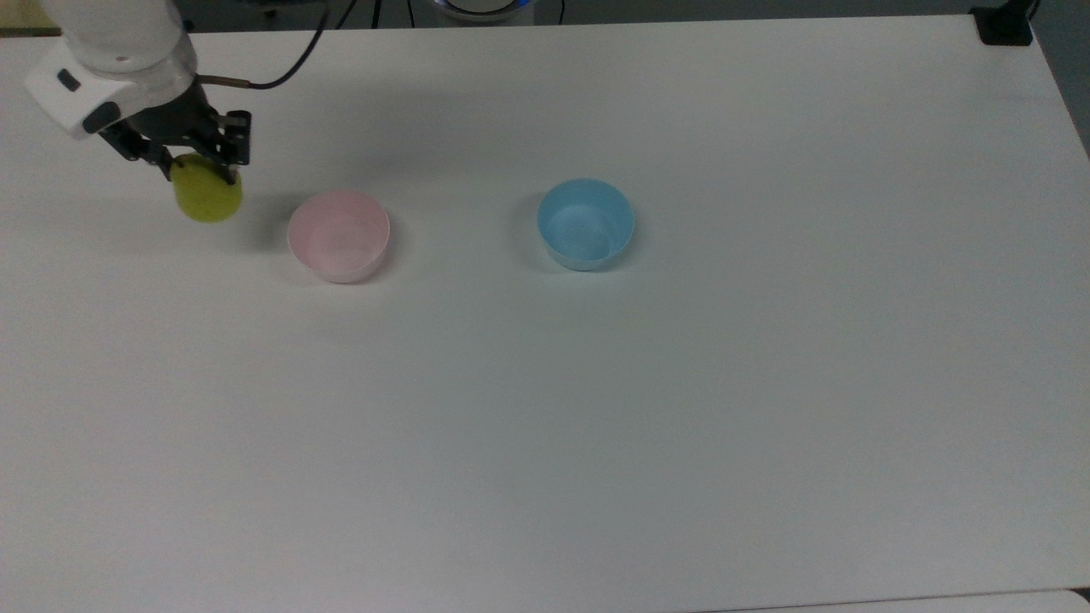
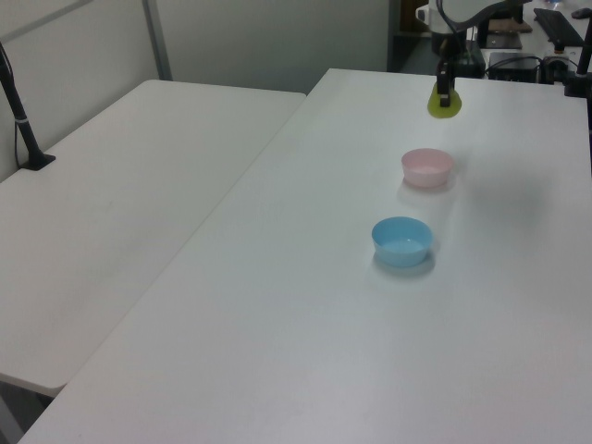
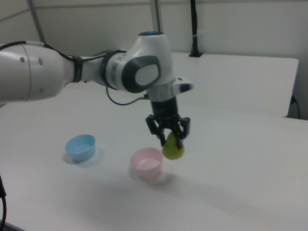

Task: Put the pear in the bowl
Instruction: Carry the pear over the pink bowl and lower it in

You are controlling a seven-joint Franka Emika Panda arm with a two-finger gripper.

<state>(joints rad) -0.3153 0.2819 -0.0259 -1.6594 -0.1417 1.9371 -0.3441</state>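
the gripper [image 3: 169, 138] clamps the yellow-green pear [image 3: 173, 149] by its narrow top, its rounded bottom hanging above the table [image 3: 240, 183], near the pale pink bowl [image 3: 147, 163].

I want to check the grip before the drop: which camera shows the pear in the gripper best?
The right view: the pear hangs large under the gripper, clear of the table and beside the pink bowl. The top view shows its lower part below the fingers. The left view shows it far off.
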